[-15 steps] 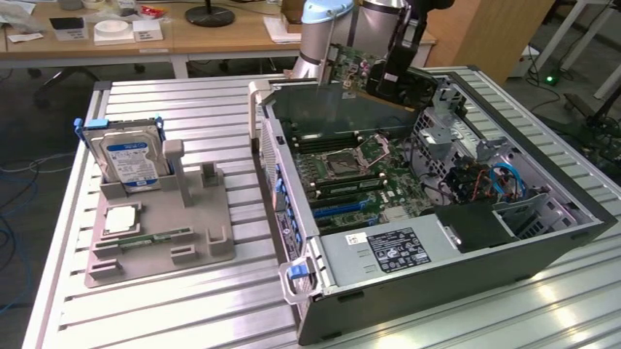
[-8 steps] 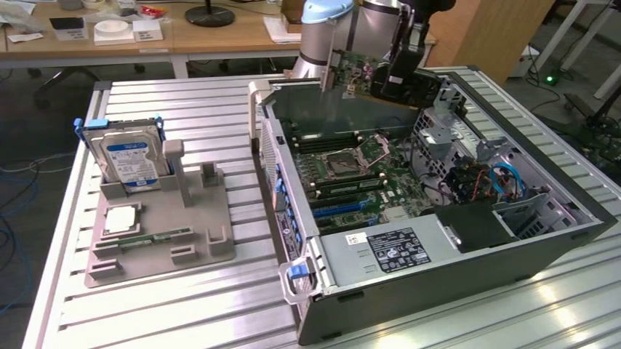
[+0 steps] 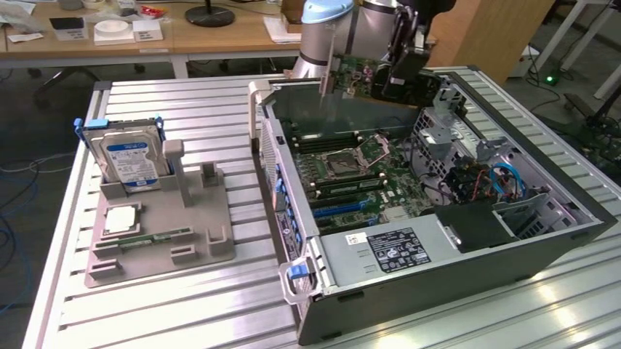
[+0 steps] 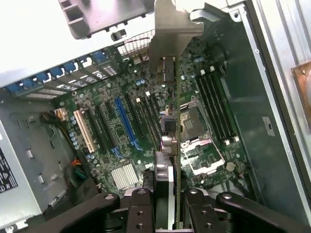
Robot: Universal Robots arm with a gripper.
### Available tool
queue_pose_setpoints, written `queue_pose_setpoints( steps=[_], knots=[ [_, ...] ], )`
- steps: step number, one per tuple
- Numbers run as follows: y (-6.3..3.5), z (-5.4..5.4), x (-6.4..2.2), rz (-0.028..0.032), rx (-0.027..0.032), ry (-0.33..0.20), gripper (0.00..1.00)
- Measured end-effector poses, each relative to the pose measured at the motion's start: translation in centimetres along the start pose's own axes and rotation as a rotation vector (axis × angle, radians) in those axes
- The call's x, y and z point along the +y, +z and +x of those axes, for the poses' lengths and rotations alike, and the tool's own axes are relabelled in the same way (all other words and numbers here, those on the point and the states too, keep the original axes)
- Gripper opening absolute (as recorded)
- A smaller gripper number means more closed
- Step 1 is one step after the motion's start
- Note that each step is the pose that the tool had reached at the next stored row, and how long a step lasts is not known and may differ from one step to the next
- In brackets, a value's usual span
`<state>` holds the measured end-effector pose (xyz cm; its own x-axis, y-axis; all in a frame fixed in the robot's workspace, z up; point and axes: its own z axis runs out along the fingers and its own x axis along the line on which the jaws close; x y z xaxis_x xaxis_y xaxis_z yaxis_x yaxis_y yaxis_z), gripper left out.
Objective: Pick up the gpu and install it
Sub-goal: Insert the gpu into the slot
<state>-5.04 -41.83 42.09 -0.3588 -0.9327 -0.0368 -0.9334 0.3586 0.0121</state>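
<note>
surface [image 3: 209, 102]: slatted metal, carrying a grey holder at the exterior view's left and an open computer case at its right
grey holder [image 3: 194, 225]: moulded pockets, likely so that each spare part sits at a known spot
hard drive [image 3: 128, 161]: blue-labelled, standing on edge in the holder, untouched
memory stick [image 3: 160, 237]: narrow green strip standing on its long edge in a groove of the holder
computer case [image 3: 437, 291]: lying on its side with the panel off, so the motherboard [image 3: 359, 182] faces up and can be reached from above
blue slot [image 4: 126, 124]: one of a row of expansion slots on the board, and none of those in sight has a card seated
gpu [image 3: 361, 71]: off the holder, hanging over the end of the case nearest the arm [image 3: 325, 29], well above the board; it is held on edge with its metal bracket toward the case's slotted wall, probably so the connector edge can meet a slot
hand [image 3: 403, 73]: clamped on the gpu, one finger on each flat face, which keeps the card from twisting
stage: picked up, not yet installed
</note>
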Motion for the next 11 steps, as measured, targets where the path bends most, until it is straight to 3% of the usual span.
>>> queue_pose_setpoints(
  steps=[11],
  knots=[
    [0.27,0.01,-0.01,-0.0069,0.0021,-0.198,0.28]
  ],
)
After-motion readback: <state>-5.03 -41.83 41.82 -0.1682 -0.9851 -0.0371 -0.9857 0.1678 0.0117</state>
